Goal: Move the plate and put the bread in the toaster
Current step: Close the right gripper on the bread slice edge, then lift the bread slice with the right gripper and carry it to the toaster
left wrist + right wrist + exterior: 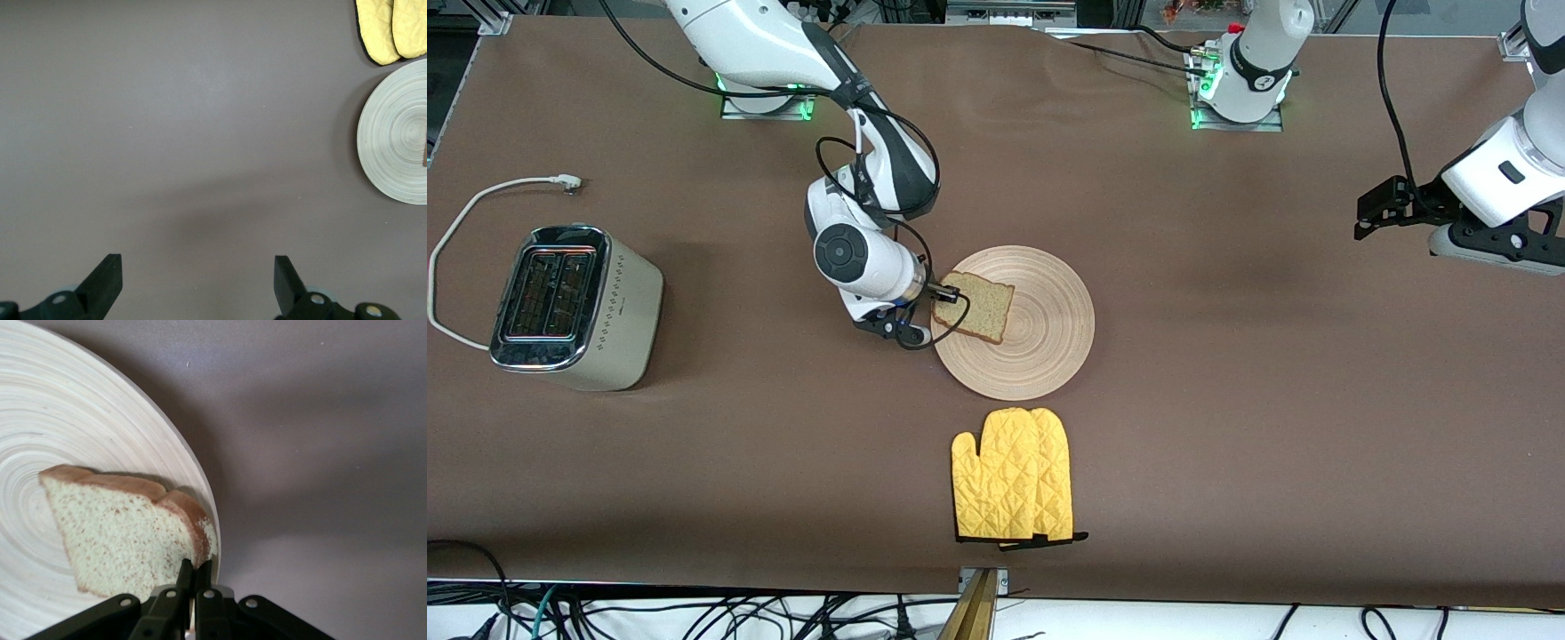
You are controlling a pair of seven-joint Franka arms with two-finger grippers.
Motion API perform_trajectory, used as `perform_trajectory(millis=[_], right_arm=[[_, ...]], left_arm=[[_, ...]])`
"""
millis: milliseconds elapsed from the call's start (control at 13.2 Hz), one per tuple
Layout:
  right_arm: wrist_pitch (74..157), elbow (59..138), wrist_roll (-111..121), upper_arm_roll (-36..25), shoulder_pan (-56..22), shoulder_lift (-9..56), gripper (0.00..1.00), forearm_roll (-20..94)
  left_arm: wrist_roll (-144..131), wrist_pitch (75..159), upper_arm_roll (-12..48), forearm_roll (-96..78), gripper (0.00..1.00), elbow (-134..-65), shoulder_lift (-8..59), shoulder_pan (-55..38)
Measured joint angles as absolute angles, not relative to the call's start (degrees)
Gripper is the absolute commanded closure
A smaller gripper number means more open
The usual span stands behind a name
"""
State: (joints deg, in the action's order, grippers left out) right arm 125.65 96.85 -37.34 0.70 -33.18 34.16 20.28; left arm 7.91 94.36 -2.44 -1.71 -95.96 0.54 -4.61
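Wood plate holds bread, right gripper pinching it.

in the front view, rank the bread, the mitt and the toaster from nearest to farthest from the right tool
1. Bread: on the plate, gripped by the right tool.
2. Mitt: nearer the camera than the plate.
3. Toaster: at the right arm's end of the table.

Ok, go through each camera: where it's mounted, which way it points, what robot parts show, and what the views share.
Front view: high across the table, facing both arms; right gripper shut on the bread, left gripper raised over its end of the table.
Left wrist view: looks down past open fingers at bare table.
Right wrist view: looks along shut fingers at the bread.
All three share the plate; the yellow mitt shows in two.
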Motion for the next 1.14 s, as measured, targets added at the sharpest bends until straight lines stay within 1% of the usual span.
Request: perform_trajectory(millis=[152, 379, 682, 834, 986, 1137], right_arm=[[120.19, 93.92, -37.29, -0.60, -33.16, 33.27, 1.00, 18.24], [112.45, 89.55, -37.27, -2.48, -33.14, 31.48, 1.00, 11.92], [95.74, 79.41, -32.93, -6.13, -32.71, 30.06, 1.00, 4.20], [89.38, 74.98, -27.63, -8.56, -31.88, 29.96, 1.00, 1.92], [85.62, 73.29, -18.84, -12.29, -31.30, 29.96, 1.00, -1.72], [84.43, 73.19, -9.26, -16.37, -30.97, 29.98, 1.00, -5.80]], left_arm=[[7.91, 94.36, -2.44, -1.71, 0.00, -95.96, 0.54, -4.61], [7.91, 94.36, -2.44, -1.71, 0.00, -95.96, 0.54, -4.61], [7.91, 94.36, -2.43, -1.71, 0.00, -95.96, 0.54, -4.61], [7.91, 94.36, -2.43, -1.71, 0.00, -95.96, 0.54, -4.61], [7.91, 94.36, -2.35, -1.71, 0.00, -95.96, 0.54, -4.62], [7.91, 94.36, -2.32, -1.71, 0.00, -95.96, 0.54, -4.63]])
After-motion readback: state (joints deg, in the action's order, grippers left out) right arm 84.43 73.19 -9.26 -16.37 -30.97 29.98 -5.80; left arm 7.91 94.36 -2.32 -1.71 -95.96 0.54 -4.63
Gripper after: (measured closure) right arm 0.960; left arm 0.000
